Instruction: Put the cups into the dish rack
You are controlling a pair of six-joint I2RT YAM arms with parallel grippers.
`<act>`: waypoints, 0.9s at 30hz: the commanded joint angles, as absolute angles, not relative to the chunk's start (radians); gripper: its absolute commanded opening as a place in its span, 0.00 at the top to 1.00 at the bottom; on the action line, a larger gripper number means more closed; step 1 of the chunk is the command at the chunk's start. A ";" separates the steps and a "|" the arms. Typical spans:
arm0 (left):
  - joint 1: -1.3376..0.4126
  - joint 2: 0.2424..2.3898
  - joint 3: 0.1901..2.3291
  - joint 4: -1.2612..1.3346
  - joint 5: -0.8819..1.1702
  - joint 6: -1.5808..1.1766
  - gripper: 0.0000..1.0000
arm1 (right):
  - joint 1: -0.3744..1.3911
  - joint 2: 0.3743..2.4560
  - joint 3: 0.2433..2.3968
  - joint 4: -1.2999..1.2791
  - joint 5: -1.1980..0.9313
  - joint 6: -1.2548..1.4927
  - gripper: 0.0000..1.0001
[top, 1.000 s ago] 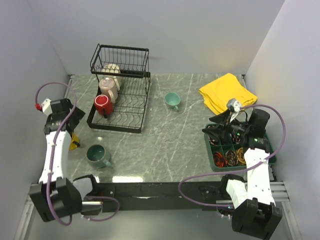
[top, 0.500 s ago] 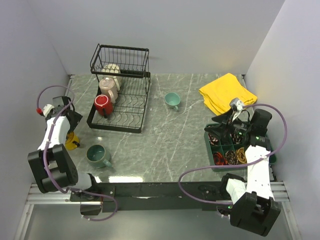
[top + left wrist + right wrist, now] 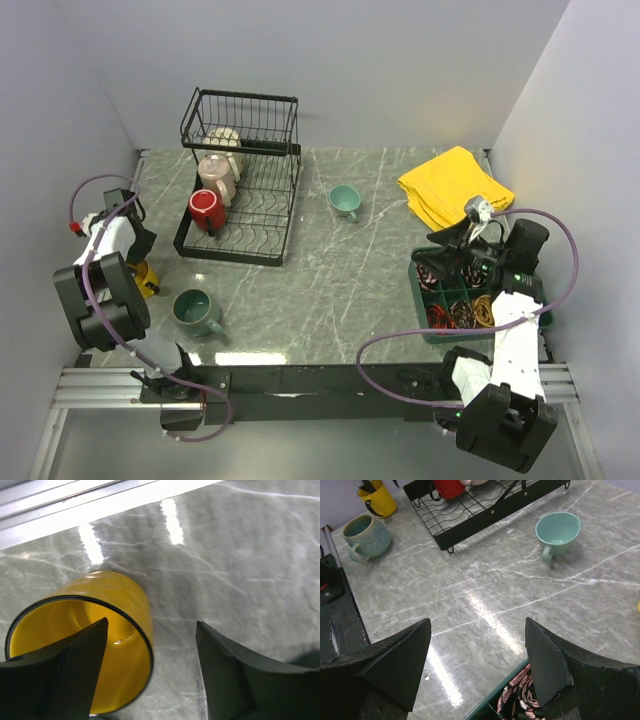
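Observation:
The black wire dish rack (image 3: 262,205) holds the cream mug (image 3: 224,140), the beige mug (image 3: 216,176) and the red mug (image 3: 207,209). The yellow mug (image 3: 95,645) stands at the table's left edge. My left gripper (image 3: 151,622) is open over it, one finger inside the rim, the other outside; it also shows in the top view (image 3: 138,262). The grey-green mug (image 3: 195,311) stands near the front left. The small teal cup (image 3: 345,200) stands right of the rack. My right gripper (image 3: 477,620) is open and empty above the green tray's edge.
A green compartmented tray (image 3: 424,297) with coiled items sits at the right. A yellow cloth (image 3: 452,187) lies at the back right. Walls close in on the left, back and right.
My left arm has folded back and brought its gripper down onto the yellow mug's rim. My right arm has drawn back slightly to the right. The mugs have not moved.

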State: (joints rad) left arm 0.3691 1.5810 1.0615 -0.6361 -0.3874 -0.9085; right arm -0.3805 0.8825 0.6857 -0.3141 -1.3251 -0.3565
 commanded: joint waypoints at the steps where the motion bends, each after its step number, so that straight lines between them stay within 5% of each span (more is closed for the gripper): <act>1: 0.387 1.582 1.069 -0.655 -0.433 -0.960 0.28 | -0.390 0.859 0.683 -0.278 -1.348 -0.341 0.18; 14: 0.390 1.554 1.026 -0.612 -0.479 -0.940 0.72 | -0.393 0.819 0.689 -0.281 -1.362 -0.330 0.18; 19: 0.400 1.551 1.019 -0.594 -0.428 -0.913 0.72 | -0.393 0.808 0.692 -0.281 -1.371 -0.327 0.18; 27: 0.402 1.382 1.031 -0.565 -0.431 -0.822 0.96 | -0.394 0.795 0.690 -0.284 -1.381 -0.327 0.18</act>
State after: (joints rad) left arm 0.3977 1.5536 1.0145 -0.6003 -0.4053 -0.8913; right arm -0.3851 0.8135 0.6857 -0.3069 -1.3510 -0.3336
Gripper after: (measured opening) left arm 0.136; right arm 0.819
